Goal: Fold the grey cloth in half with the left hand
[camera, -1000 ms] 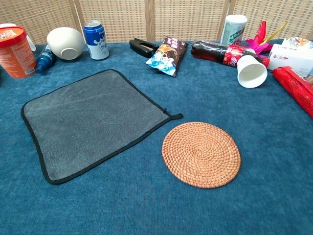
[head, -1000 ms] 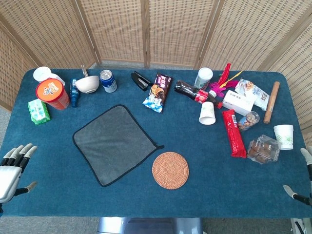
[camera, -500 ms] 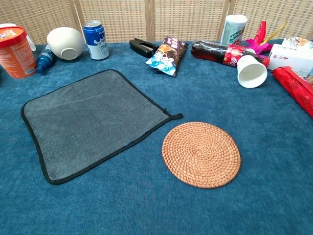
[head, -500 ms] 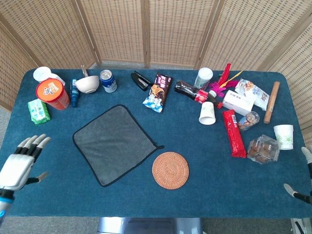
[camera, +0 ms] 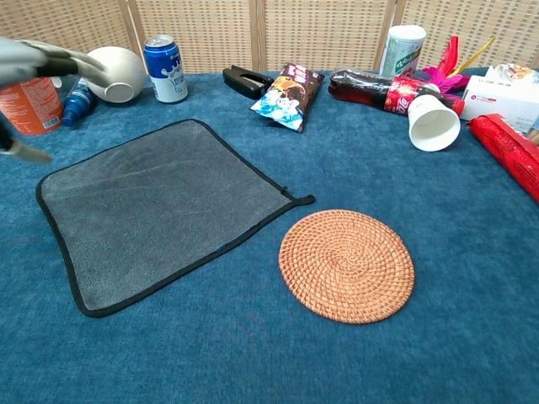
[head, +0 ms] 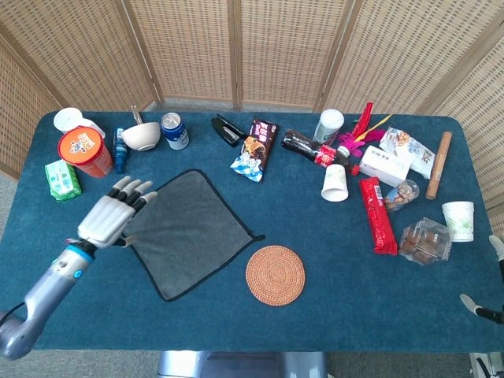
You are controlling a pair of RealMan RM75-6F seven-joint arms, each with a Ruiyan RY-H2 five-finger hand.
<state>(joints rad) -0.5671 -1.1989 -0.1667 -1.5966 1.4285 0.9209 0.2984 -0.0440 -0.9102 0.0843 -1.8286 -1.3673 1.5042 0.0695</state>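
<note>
one left hand newly over cloth

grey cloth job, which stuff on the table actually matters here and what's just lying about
Belongs to the job:
grey cloth, lying flat and unfolded
left hand, fingers apart, over the cloth's left corner

Just lying about:
woven coaster
blue can
white bowl
orange tub
snack packet
tipped paper cup
red packet

Matt grey cloth with black hem, rough woven coaster, napped blue table covering.
</note>
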